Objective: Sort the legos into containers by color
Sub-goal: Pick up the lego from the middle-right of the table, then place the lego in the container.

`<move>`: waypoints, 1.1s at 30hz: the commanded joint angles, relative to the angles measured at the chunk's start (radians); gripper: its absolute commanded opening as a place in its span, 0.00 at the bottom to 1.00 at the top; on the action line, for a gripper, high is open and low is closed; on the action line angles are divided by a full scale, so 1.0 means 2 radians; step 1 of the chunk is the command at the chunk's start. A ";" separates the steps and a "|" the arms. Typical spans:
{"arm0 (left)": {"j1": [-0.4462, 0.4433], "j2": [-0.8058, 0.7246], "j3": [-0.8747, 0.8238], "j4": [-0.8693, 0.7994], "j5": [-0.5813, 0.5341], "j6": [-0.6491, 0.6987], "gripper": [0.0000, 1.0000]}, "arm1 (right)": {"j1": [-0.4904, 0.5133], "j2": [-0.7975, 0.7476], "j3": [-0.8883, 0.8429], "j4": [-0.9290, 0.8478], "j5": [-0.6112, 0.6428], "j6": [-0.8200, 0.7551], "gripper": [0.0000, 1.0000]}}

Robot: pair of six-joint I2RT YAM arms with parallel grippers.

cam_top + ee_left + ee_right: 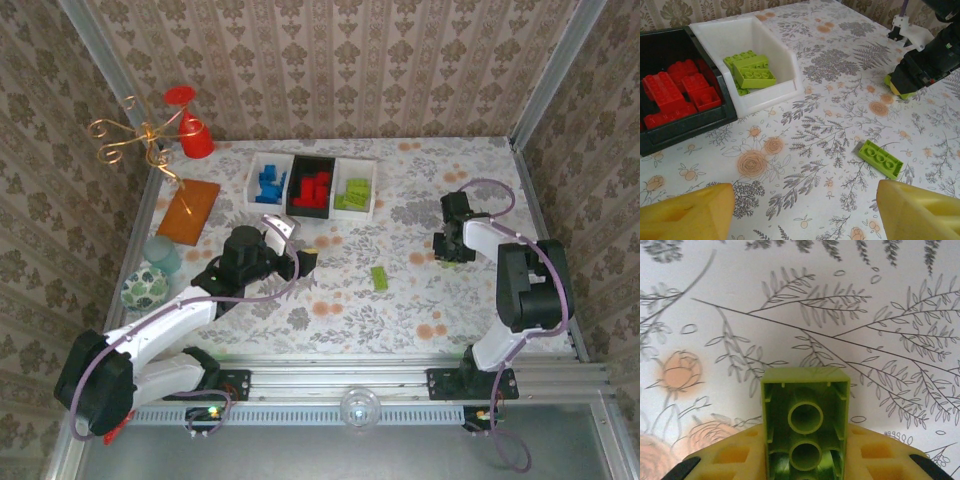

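**Right claw has a green brick; one more green lies loose**

Right claw (447, 248): closed on a small lime green plastic lego brick (805, 415). The yellow pads (735, 457) sit on its two long side walls, and the hollow underside with round tubes faces the wrist camera. It is toward the right edge of the bench (420, 310), well apart from the bins. Cannot tell if the brick is clear of the surface.

Left claw (802, 202): wide, nothing between the fingertips, over mid-bench.

Second lime green lego brick (881, 158): flat, hollow underside up, about mid-bench, between the two claws, touching nothing.

Containers: a row at the middle of the far edge.
- White rectangular bin with blue bricks (251, 188), on the left
- Black rectangular bin with red bricks (690, 125), in the middle
- White rectangular bin with green bricks (771, 97), on the right, just beside the black one

Handling (judgement): the bricks look light, stiff and glossy, so likely slippery but not fragile. The loose one is best taken from above across its short width, pads low on the plain long sides. The studs underneath offer no grip. Both green bricks belong in the right-hand white bin.
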 commanded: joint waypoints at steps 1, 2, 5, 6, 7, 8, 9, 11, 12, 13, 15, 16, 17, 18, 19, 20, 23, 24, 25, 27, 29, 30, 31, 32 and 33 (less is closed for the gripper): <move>-0.002 -0.009 0.007 -0.003 -0.009 0.005 0.76 | 0.032 -0.061 -0.005 0.027 -0.031 0.004 0.28; -0.001 -0.007 0.007 -0.004 -0.012 0.005 0.76 | 0.048 -0.077 -0.008 0.039 -0.042 0.009 0.27; 0.000 -0.002 0.010 -0.011 -0.024 0.004 0.76 | 0.105 -0.110 -0.005 0.088 -0.063 0.035 0.27; 0.001 -0.001 0.010 -0.013 -0.029 0.003 0.77 | 0.127 -0.110 0.001 0.110 -0.070 0.040 0.27; 0.002 -0.001 0.010 -0.014 -0.033 0.001 0.76 | 0.147 -0.102 0.010 0.128 -0.069 0.044 0.28; 0.003 -0.001 0.009 -0.014 -0.037 0.000 0.76 | 0.163 -0.092 0.021 0.139 -0.061 0.043 0.28; 0.005 -0.002 0.007 -0.013 -0.042 -0.002 0.77 | 0.181 -0.072 0.039 0.144 -0.051 0.038 0.28; 0.009 0.000 0.005 -0.013 -0.047 -0.004 0.77 | 0.204 -0.033 0.080 0.142 -0.036 0.032 0.28; 0.012 0.001 0.004 -0.014 -0.049 -0.005 0.77 | 0.212 -0.014 0.098 0.150 -0.036 0.032 0.28; 0.015 0.001 0.004 -0.015 -0.051 -0.007 0.77 | 0.219 0.005 0.113 0.165 -0.037 0.032 0.28; 0.018 0.003 0.003 -0.015 -0.049 -0.009 0.77 | 0.225 0.043 0.147 0.181 -0.038 0.035 0.28; 0.019 0.004 0.003 -0.015 -0.048 -0.009 0.77 | 0.227 0.065 0.166 0.187 -0.037 0.037 0.28; 0.020 0.003 0.003 -0.014 -0.048 -0.010 0.77 | 0.227 0.080 0.181 0.193 -0.034 0.039 0.28; 0.021 0.003 0.002 -0.014 -0.047 -0.010 0.77 | 0.227 0.101 0.197 0.201 -0.030 0.041 0.28; 0.021 0.002 0.002 -0.013 -0.046 -0.011 0.77 | 0.227 0.119 0.213 0.207 -0.021 0.040 0.28; 0.022 0.002 0.002 -0.013 -0.045 -0.011 0.77 | 0.227 0.134 0.227 0.208 -0.011 0.040 0.28; 0.023 -0.001 0.001 -0.014 -0.043 -0.011 0.77 | 0.223 0.179 0.272 0.205 0.005 0.043 0.31; 0.023 -0.002 0.001 -0.014 -0.042 -0.011 0.77 | 0.221 0.190 0.282 0.209 0.011 0.044 0.32; 0.024 -0.004 0.000 -0.014 -0.043 -0.012 0.77 | 0.219 0.197 0.291 0.213 0.012 0.043 0.32; 0.023 -0.007 0.000 -0.015 -0.044 -0.010 0.77 | 0.217 0.210 0.306 0.219 0.022 0.041 0.35; 0.024 -0.010 -0.001 -0.016 -0.044 -0.010 0.77 | 0.211 0.219 0.324 0.217 0.018 0.041 0.37; 0.024 -0.011 -0.001 -0.016 -0.044 -0.010 0.77 | 0.208 0.222 0.332 0.213 0.011 0.044 0.41; 0.024 -0.012 -0.002 -0.017 -0.044 -0.010 0.77 | 0.205 0.221 0.337 0.209 0.001 0.044 0.45; 0.025 -0.013 -0.002 -0.017 -0.044 -0.010 0.77 | 0.204 0.219 0.339 0.208 -0.005 0.044 0.47; 0.025 -0.015 -0.002 -0.017 -0.044 -0.010 0.77 | 0.204 0.212 0.339 0.207 -0.009 0.042 0.50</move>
